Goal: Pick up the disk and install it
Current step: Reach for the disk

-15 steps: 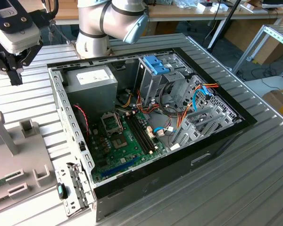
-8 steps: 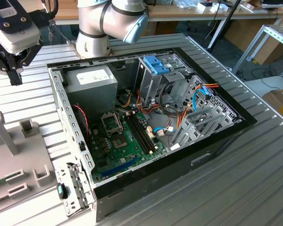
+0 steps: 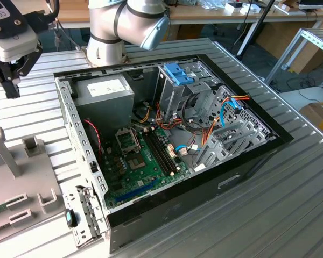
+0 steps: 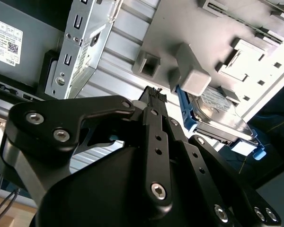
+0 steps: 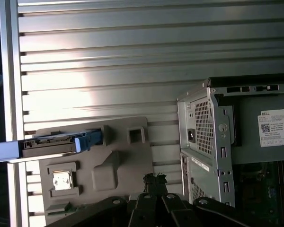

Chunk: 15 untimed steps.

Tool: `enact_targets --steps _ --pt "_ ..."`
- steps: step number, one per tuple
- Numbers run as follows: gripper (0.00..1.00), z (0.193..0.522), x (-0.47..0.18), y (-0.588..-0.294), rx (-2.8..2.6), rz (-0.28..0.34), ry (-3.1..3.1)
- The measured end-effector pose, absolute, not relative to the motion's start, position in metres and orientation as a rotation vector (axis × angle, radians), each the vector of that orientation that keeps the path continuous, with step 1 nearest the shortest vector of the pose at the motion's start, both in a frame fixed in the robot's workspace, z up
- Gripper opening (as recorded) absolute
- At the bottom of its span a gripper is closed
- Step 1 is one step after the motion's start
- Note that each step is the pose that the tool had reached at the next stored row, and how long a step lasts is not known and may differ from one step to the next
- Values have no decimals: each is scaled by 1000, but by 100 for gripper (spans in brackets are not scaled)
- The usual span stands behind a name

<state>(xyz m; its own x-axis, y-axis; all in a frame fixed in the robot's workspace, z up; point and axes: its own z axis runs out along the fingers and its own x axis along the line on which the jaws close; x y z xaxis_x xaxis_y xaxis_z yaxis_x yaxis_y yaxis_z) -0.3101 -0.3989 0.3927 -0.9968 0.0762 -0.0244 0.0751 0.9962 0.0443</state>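
Note:
The disk [image 5: 52, 144] stands on its edge in a grey moulded holder [image 5: 113, 165], its light-blue rail [image 5: 87, 140] along the side. In the second wrist view the disk [image 4: 220, 113] lies just past a raised block of that holder, with the label partly visible. My gripper [image 4: 154, 91] hangs above the holder, a short way from the disk and not touching it. Its black fingertips [image 5: 155, 178] are pressed together with nothing between them. In the exterior view my gripper [image 3: 12, 83] hovers at the far left, over the slatted table beside the open computer case [image 3: 70, 123].
The open case holds a power supply [image 3: 105, 88], a green motherboard [image 3: 145, 156], loose cables, and a metal drive cage topped by a blue clip [image 3: 178, 74]. The grey holder [image 3: 21, 188] lies at the exterior view's left. The arm's base [image 3: 105, 43] stands behind the case.

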Motion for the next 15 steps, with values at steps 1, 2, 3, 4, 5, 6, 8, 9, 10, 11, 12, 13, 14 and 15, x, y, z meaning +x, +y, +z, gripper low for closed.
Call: enact_targets --steps 1,2,3,4,5,6,8,9,10,11,12,13,14,15 --pt "11 393 -313 -399 118 68 3112" --pt "11 393 -316 -399 118 68 3112" --pt "11 393 -317 -399 118 68 3112" --pt "11 393 -319 -399 118 68 3112" --pt "11 393 -321 -399 118 68 3113" --pt "11 393 -323 -399 118 68 3113" --pt "11 393 -328 -399 118 68 3112" --pt "11 393 -334 -399 118 68 3112" --pt "11 393 -337 -399 118 68 3112" --pt "11 393 -340 -399 118 68 3112" --pt "11 393 -343 -399 118 68 3113" --pt "11 392 -348 -399 118 68 3112" --pt "11 392 -352 -399 118 68 3112" --pt "11 392 -354 -399 118 68 3112"
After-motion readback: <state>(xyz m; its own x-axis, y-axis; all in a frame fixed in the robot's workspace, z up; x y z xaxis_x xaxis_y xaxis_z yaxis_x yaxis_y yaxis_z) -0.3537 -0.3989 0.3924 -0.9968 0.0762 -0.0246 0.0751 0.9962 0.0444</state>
